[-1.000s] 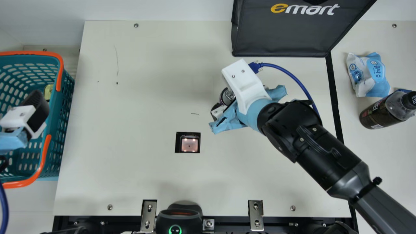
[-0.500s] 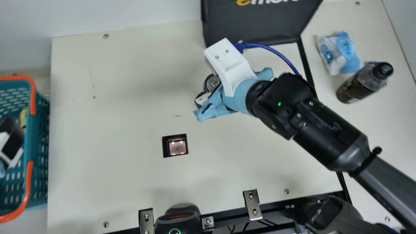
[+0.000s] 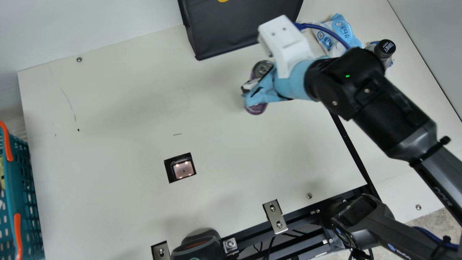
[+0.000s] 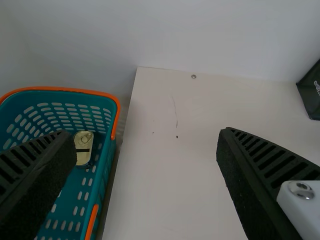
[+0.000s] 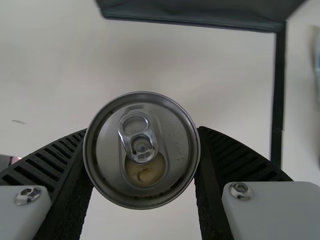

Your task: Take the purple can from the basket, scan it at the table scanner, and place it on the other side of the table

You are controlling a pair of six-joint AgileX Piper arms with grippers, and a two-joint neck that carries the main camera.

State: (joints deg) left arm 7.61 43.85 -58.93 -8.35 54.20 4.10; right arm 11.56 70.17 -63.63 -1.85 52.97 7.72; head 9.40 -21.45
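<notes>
My right gripper (image 3: 265, 81) is over the table's upper middle, right of the table scanner (image 3: 183, 169), shut on the purple can (image 3: 257, 109). In the right wrist view the can's silver lid (image 5: 141, 150) faces the camera, with my right gripper (image 5: 142, 165) pressing it from both sides. My left gripper (image 4: 147, 165) stands open with nothing between its fingers, near the teal basket (image 4: 107, 145). At the left edge of the main view is the basket (image 3: 21, 191) with its orange handles.
A black bag (image 3: 238, 29) stands at the back. Right of it lie a wipes pack (image 3: 335, 32) and a dark bottle (image 3: 382, 50), partly behind my right arm. A gold can (image 4: 83, 147) is in the basket. A handheld scanner (image 3: 198, 249) sits at the front edge.
The camera has turned toward the right. Relative to the table, my right arm has carried the purple can rightward, away from the table scanner.
</notes>
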